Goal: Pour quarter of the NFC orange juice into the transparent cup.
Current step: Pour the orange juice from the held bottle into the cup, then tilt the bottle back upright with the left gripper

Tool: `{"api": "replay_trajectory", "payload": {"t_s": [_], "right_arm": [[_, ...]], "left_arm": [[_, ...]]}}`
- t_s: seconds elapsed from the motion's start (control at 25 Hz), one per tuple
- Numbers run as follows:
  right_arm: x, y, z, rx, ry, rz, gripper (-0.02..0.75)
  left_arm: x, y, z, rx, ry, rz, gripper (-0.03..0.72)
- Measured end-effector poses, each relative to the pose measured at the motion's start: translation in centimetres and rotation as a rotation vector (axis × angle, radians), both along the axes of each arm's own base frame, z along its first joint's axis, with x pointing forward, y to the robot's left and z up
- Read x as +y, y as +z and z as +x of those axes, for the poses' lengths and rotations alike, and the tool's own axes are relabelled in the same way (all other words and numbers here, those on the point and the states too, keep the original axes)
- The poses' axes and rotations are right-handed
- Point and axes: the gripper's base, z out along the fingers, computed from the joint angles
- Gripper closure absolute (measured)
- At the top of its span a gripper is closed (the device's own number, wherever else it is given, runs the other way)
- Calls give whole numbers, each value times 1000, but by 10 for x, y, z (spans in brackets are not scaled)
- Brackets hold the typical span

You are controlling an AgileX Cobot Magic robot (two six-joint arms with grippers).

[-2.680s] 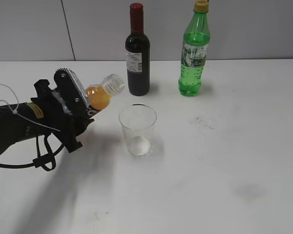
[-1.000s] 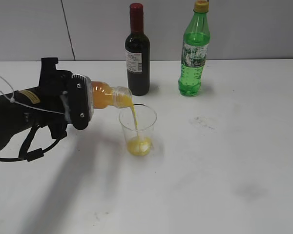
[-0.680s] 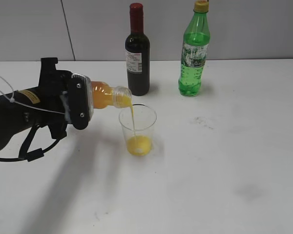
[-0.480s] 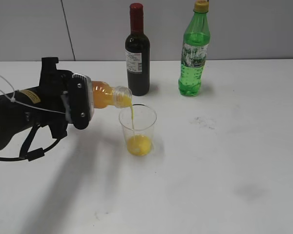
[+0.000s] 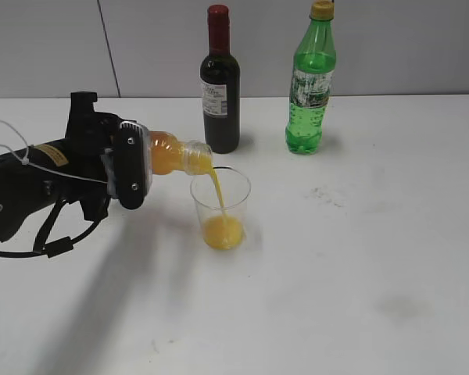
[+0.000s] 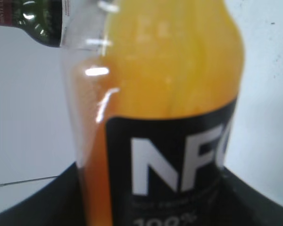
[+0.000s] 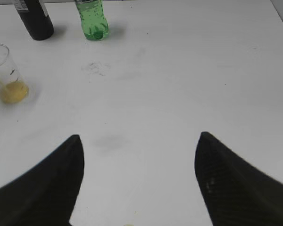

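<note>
My left gripper (image 5: 134,168) is shut on the NFC orange juice bottle (image 5: 172,155) and holds it tipped on its side, mouth over the rim of the transparent cup (image 5: 221,205). A thin orange stream runs from the mouth into the cup, which holds a shallow layer of juice. In the left wrist view the bottle (image 6: 170,84) fills the frame, its black NFC label between the jaws. The cup also shows in the right wrist view (image 7: 7,70). My right gripper (image 7: 139,141) is open and empty above the bare table, not seen in the exterior view.
A dark wine bottle (image 5: 220,82) stands just behind the cup. A green soda bottle (image 5: 311,78) stands at the back right. The white table (image 5: 359,258) stretches right and forward of the cup, with faint smudges.
The bottle went from raised at a slant to tipped over the cup. Juice has been streaming in and the level in the cup has risen.
</note>
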Motion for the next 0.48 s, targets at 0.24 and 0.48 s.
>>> {"api": "replay_trajectory", "payload": {"t_s": [0.24,0.48], "right_arm": [[0,0,0,0,0,0,176],[0,0,0,0,0,0,176]], "left_arm": [[0,0,0,-3,5,-3,217],[8,-1,2,40,145,-78,217]]}}
